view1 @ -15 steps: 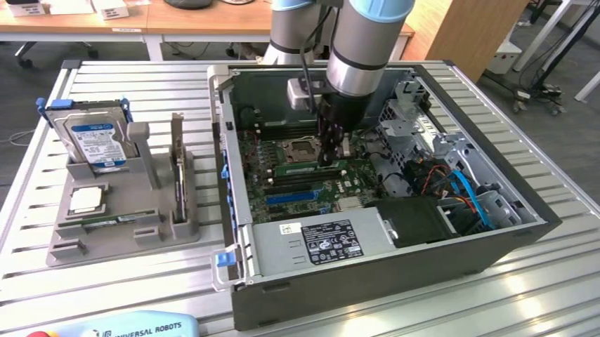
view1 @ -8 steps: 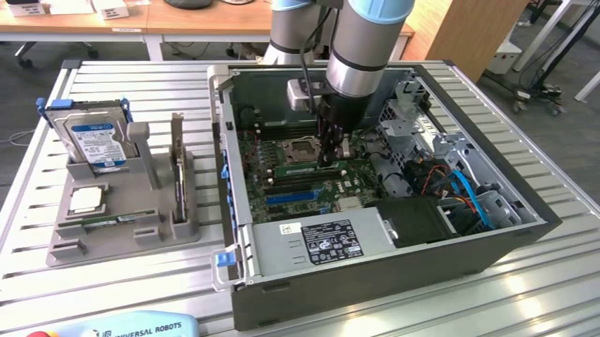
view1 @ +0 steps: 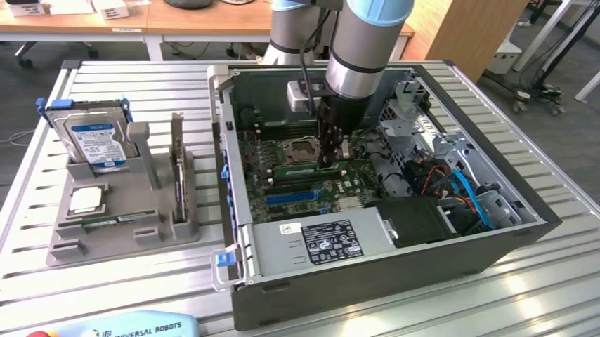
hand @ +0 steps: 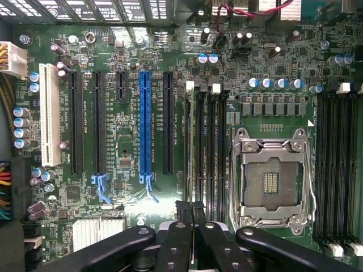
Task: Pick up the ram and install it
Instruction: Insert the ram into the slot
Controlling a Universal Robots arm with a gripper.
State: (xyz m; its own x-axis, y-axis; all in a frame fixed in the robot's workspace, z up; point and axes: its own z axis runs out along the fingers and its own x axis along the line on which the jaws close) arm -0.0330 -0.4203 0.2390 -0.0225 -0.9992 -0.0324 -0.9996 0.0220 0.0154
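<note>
Step in hand, by my reading: installation, seating phase.

- The gripper [view1: 328,158] stands inside the computer case [view1: 375,281], pointing down at the motherboard, jaws drawn narrow.
- The ram [view1: 295,170] shows as a green strip on edge right at the fingertips [hand: 182,212]. It runs away from them along the memory slots [hand: 205,147]. I judge it pinched; the contact itself is hidden.
- The processor socket [hand: 272,181] is just beside the gripper, bare.

Seating calls for the stick's lower edge in line with one slot, then a straight downward push with no tilt.

Count:
- Ram sticks: 2. One is at the gripper. The spare stick [view1: 98,223] stands on edge in the grey tray [view1: 122,239], well apart from the gripper, outside the case.
- Hard drive [view1: 94,140]: 1, in the tray.
- Loose processor chip [view1: 84,200]: 1, in the tray.
- Slot banks: 2, one on each side of the socket.
</note>
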